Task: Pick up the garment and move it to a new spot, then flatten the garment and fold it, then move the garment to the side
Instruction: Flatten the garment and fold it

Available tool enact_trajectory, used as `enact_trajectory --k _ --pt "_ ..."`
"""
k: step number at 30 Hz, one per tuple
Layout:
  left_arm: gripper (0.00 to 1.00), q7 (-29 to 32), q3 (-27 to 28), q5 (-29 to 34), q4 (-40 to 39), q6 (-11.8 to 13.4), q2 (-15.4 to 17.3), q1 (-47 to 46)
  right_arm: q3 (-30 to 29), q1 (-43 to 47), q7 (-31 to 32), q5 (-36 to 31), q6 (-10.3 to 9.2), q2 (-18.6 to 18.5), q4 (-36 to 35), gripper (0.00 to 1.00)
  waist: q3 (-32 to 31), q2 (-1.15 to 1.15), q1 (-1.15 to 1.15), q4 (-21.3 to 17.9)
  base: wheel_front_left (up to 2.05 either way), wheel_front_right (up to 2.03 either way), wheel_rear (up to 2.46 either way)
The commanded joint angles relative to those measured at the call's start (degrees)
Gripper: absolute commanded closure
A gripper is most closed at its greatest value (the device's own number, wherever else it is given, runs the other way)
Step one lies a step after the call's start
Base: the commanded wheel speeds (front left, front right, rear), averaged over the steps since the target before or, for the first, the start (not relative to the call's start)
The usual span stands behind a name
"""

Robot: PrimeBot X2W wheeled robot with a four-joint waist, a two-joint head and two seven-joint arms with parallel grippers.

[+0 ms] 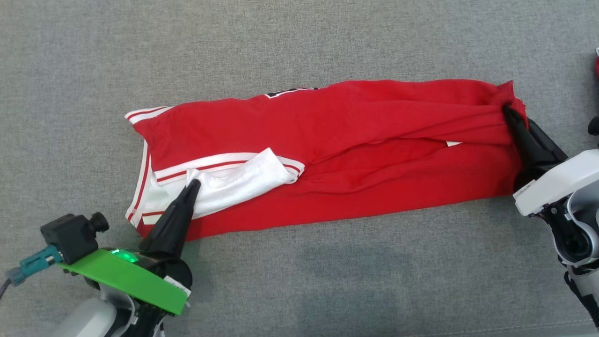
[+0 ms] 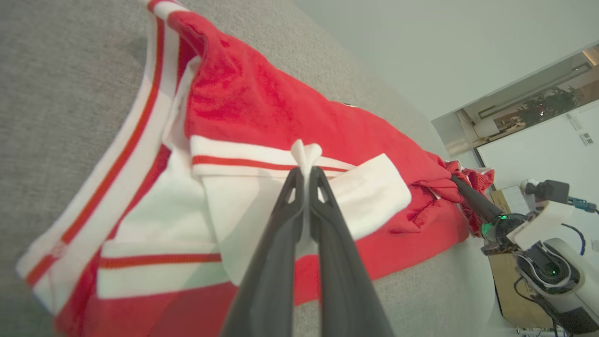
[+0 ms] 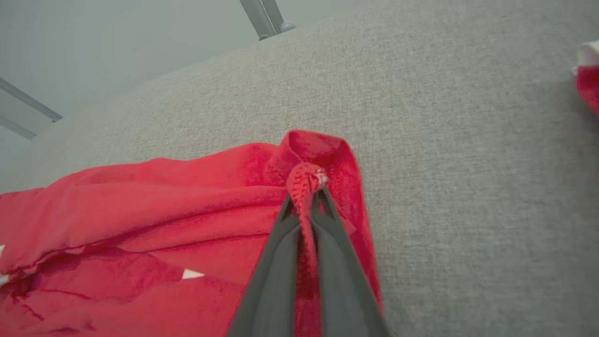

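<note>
Garment [image 1: 355, 154]: red jersey with white striped trim, lying long and folded lengthwise on the grey surface [image 1: 299, 42], held at both ends by my grippers.
Left gripper [image 1: 193, 185]: at the garment's near left end, clenched on a small peak of the white sleeve [image 1: 238, 180]. In the left wrist view I see cloth pinched up between the fingers.
Left-side risk: I judge the bite thin. A hard pull could slip the sleeve out, or drag only that top layer and undo the fold beneath.
Left arm pose: low, fingers slanting up and away over the garment's near edge.
Right gripper [image 1: 507, 112]: at the garment's right end, closed on a bunched red corner.
Right-side risk: the bunch looks several layers thick to me. An uneven pull between the two ends would skew or wrinkle the garment.
Right arm pose: forearm [image 1: 557, 180] coming in from beyond the garment's right end, fingers angled toward its far corner.
Loose red-and-white cloth [image 1: 597, 61]: well apart, past the garment's far right end. A wide swing could catch it.
</note>
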Motion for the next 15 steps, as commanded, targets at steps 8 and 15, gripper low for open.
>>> enact_trajectory --k 8,15 --pt "0.0 -1.27 1.88 6.23 8.35 2.61 -6.07 -1.6 -1.21 3.86 -7.32 -4.62 -0.01 4.8 2.82 0.0 -1.76 0.0 0.0 -0.33 0.0 0.0 0.0" --pt "0.0 -1.56 17.0 23.54 5.75 5.28 -15.46 0.02 -6.76 5.88 -15.17 -15.56 -0.01 9.74 0.02 0.0 -4.18 0.0 0.0 -0.89 0.0 0.0 0.0"
